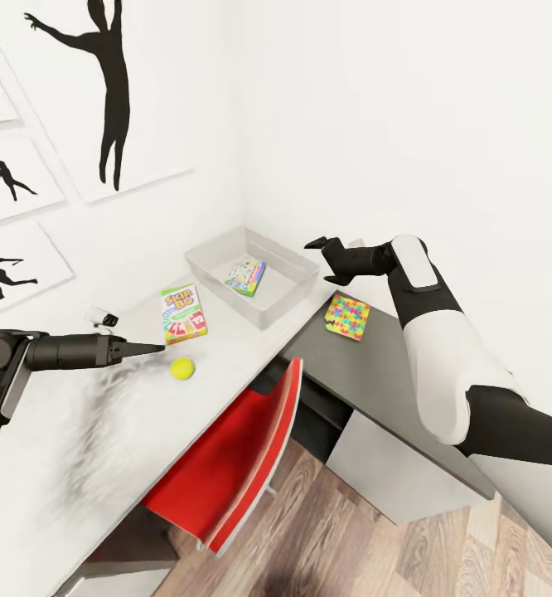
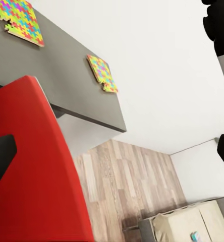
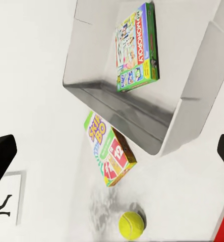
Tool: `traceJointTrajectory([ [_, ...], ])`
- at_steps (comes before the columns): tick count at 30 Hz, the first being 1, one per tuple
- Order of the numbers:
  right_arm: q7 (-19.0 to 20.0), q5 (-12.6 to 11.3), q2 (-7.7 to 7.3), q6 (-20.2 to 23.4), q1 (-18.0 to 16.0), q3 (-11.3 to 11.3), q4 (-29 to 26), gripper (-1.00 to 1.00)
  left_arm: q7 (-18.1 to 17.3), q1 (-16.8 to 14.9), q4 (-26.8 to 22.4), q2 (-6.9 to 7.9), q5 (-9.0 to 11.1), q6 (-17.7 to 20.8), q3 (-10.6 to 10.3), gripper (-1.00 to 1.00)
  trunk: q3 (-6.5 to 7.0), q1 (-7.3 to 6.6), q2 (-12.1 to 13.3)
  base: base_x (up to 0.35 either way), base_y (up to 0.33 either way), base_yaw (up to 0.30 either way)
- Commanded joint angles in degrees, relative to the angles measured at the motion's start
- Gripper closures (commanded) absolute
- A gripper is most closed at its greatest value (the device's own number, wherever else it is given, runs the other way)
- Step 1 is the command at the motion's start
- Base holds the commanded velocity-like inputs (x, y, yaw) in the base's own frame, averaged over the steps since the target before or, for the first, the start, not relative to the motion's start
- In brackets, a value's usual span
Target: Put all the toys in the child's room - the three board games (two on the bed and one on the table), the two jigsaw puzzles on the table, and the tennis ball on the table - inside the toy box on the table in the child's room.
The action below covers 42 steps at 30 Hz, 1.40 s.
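The toy box point(image 1: 286, 297) stands on the pale table point(image 1: 52, 464) against the wall, with a green Monopoly board game point(image 1: 245, 276) lying flat inside it point(image 3: 137, 48). A Skip-Bo board game point(image 1: 183, 313) and the yellow tennis ball point(image 1: 182, 368) lie on the table in front of the box. A jigsaw puzzle point(image 1: 347, 316) rests on the dark grey top; the left wrist view shows two puzzles point(image 2: 20, 20) point(image 2: 103, 73) there. My left gripper point(image 1: 156, 348) hovers open just left of the ball. Beside the box's right rim my right gripper point(image 1: 319, 244) is open and empty.
A red chair point(image 1: 226, 456) is tucked under the table's front edge. Framed silhouette pictures point(image 1: 102, 91) hang on the left wall. A small white object point(image 1: 102, 316) sits near the wall. Far off in the left wrist view, the beige bed point(image 2: 185, 222) carries a small box point(image 2: 194, 236).
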Motion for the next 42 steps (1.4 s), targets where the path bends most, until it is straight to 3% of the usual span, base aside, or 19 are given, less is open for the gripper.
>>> traceJointTrajectory([
  [1, -0.58, -0.51, 0.07, 0.16, -0.06, -0.23, -0.05, -1.0, -0.21, -0.04, 0.02, 0.04, 0.01, 0.61, -0.03, -1.0, -0.01, 0.03, -0.1, -0.062, 0.03, 0.0],
  [12, -0.56, -0.48, 0.02, 0.16, -0.06, 2.58, -0.06, -1.0, -0.21, -0.04, 0.1, -0.02, 0.06, 0.61, -0.08, -1.0, 1.04, 0.03, -0.1, -0.017, 0.008, 0.0],
  [42, -0.51, -0.43, -0.47, 0.16, 0.28, 3.36, -0.25, -1.0, -0.21, 0.09, 1.25, -0.02, -0.1, 0.61, -0.09, -1.0, 3.91, 0.03, -0.1, 0.0, 0.0, 0.0],
])
